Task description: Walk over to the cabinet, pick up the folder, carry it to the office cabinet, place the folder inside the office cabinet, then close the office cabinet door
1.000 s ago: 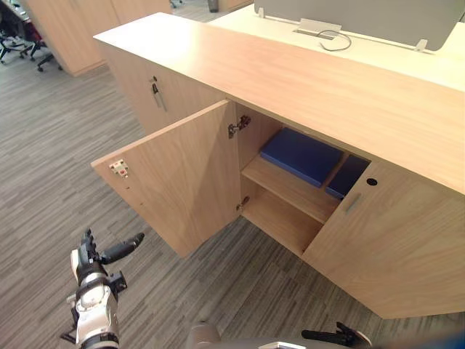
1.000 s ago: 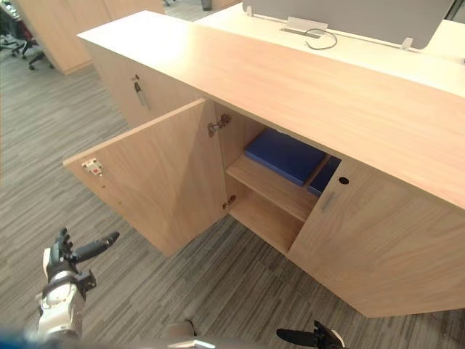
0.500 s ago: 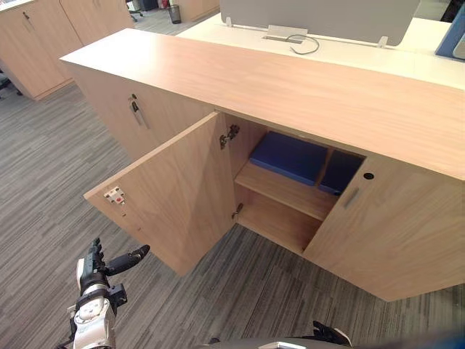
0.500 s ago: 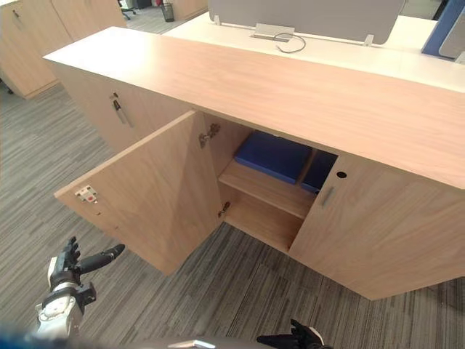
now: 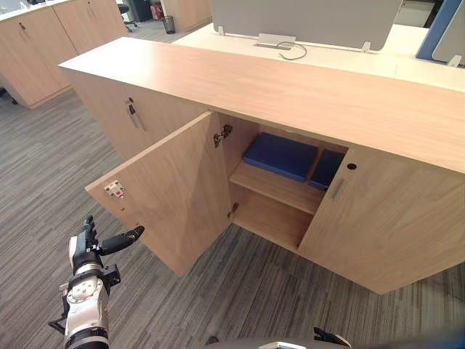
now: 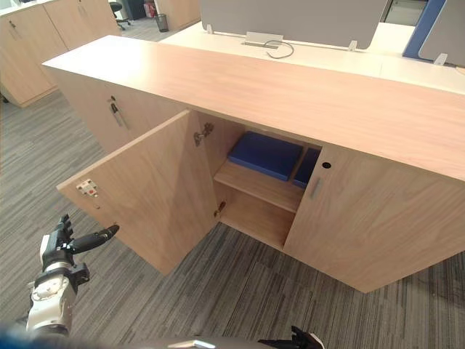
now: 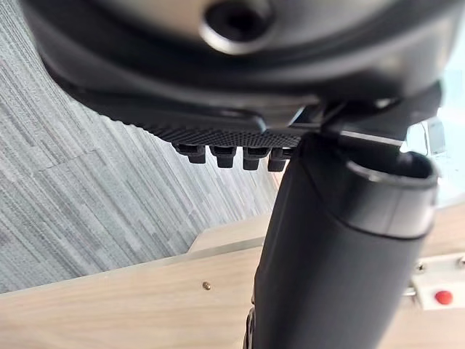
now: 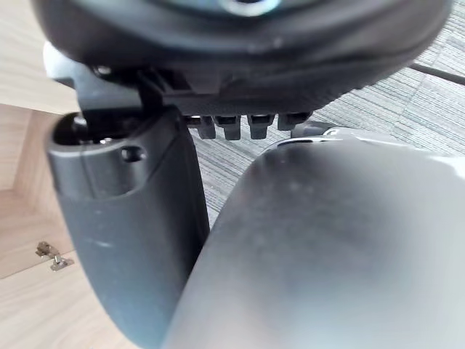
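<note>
The wooden office cabinet (image 5: pixel 290 94) stands before me with its left door (image 5: pixel 174 193) swung wide open and its right door (image 5: pixel 378 218) shut. On the upper shelf inside lies a blue folder (image 5: pixel 280 156) flat, and a second blue folder (image 5: pixel 327 169) beside it is partly hidden behind the right door. My left hand (image 5: pixel 87 251) hangs low at the left, short of the open door's edge, open and holding nothing, thumb (image 7: pixel 334 254) stretched toward the door. My right hand (image 5: pixel 328 337) peeks in at the bottom edge, also open and bare.
A key (image 5: pixel 132 115) sticks out of the neighbouring cabinet door to the left. Behind the cabinet top is a white desk (image 5: pixel 349 58) with a grey partition and a cable. More wooden cabinets (image 5: pixel 43 43) stand at the far left. Grey carpet (image 5: pixel 254 291) lies in front.
The whole picture has shifted, so the camera has moved and more of the cabinet top and desk shows. Both hands keep the same pose and the door stays open.
</note>
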Motion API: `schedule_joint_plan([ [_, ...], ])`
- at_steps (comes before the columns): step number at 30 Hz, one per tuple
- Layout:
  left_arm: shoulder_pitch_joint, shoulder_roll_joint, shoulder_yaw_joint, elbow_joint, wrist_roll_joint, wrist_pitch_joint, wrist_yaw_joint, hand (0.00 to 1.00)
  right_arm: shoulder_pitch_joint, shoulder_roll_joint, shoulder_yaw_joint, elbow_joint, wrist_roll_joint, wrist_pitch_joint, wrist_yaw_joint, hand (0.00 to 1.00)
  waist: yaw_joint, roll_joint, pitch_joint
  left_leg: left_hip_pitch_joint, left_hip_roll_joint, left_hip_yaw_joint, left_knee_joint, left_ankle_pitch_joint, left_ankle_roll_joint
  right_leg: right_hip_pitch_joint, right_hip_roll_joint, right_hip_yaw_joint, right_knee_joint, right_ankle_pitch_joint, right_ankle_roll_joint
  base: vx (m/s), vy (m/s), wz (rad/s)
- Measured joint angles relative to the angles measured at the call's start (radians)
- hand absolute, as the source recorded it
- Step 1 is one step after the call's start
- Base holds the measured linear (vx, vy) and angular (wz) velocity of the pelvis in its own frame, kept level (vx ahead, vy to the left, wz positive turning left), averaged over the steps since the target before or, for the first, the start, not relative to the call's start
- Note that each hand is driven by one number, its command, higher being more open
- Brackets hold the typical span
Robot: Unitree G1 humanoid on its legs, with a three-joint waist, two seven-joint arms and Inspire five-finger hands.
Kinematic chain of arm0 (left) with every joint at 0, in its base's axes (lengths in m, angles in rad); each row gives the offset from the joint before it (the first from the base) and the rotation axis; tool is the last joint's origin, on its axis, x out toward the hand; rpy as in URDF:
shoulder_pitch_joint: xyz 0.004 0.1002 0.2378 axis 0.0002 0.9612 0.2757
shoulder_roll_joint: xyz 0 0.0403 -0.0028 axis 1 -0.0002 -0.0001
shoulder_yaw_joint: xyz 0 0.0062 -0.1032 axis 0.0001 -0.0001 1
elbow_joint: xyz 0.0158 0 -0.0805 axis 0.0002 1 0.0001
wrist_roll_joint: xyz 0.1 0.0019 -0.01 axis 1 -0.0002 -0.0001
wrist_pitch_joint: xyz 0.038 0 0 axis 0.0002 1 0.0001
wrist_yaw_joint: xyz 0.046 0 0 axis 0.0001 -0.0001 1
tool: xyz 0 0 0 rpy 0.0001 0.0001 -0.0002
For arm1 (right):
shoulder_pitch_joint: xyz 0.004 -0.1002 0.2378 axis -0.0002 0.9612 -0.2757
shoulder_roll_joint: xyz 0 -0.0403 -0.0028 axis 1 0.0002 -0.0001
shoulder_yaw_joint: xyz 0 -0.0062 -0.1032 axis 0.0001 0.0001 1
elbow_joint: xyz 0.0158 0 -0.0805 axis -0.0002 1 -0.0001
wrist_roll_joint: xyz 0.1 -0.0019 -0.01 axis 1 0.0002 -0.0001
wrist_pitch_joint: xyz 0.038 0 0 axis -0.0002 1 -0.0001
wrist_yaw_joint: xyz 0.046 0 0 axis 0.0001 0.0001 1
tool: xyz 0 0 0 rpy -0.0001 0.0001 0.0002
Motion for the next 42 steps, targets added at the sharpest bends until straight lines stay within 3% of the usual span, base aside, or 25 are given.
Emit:
schedule_joint_plan([
  [6,-0.062,0.119,0.116,0.164,-0.039,-0.004,0.037,1.0,0.009,0.019,-0.026,-0.002,0.009,0.002,-0.001,1.0,0.0,-0.018,-0.01,0.003,0.008,0.043,0.0,0.0,-0.003,-0.016,0.017,0.037,-0.017,0.018,-0.005,0.01,-0.005,-0.18],
  [14,-0.136,0.184,0.117,0.267,-0.033,-0.004,0.046,1.0,0.027,0.02,-0.033,-0.003,0.045,-0.004,0.002,1.0,0.0,-0.018,-0.009,0.021,0.006,0.068,0.001,0.0,-0.003,-0.01,0.015,0.05,-0.028,0.039,-0.007,0.01,0.009,-0.11],
  [22,-0.255,0.207,-0.053,0.255,0.0,-0.006,0.034,1.0,0.027,0.031,-0.065,-0.01,0.046,-0.003,0.011,1.0,-0.003,-0.029,0.004,0.024,0.001,0.057,0.0,0.0,-0.002,-0.016,0.006,0.042,-0.006,0.038,-0.008,-0.05,0.012,0.01],
  [25,-0.258,0.207,-0.13,0.211,0.0,-0.008,0.018,1.0,0.026,0.032,-0.065,-0.016,0.046,-0.003,0.011,1.0,-0.006,-0.036,0.008,0.028,0.001,0.059,0.0,0.001,-0.002,-0.016,0.008,0.04,-0.002,0.039,-0.008,0.0,0.0,0.0],
  [32,-0.248,0.233,-0.187,0.21,-0.007,-0.01,-0.005,1.0,0.026,0.027,-0.065,-0.021,0.044,-0.003,0.01,1.0,0.004,-0.036,0.018,0.044,0.007,0.072,0.0,0.001,-0.002,-0.016,0.006,-0.021,0.023,0.047,-0.006,0.01,0.003,-0.02],
  [35,-0.235,0.3,-0.261,0.21,-0.007,-0.01,-0.076,1.0,0.026,0.024,-0.065,-0.018,0.04,-0.003,0.013,1.0,0.012,-0.04,0.022,0.049,0.008,0.078,0.0,-0.001,-0.003,-0.018,-0.003,-0.065,0.028,0.062,-0.01,-0.02,0.016,-0.04],
  [42,-0.152,0.365,-0.424,0.177,-0.04,-0.03,-0.212,1.0,0.012,0.012,-0.063,0.003,0.033,0.0,0.023,1.0,0.019,-0.038,0.025,0.057,-0.006,0.085,0.0,-0.009,-0.004,-0.015,-0.035,-0.137,0.032,0.074,-0.015,-0.04,0.034,-0.02],
])
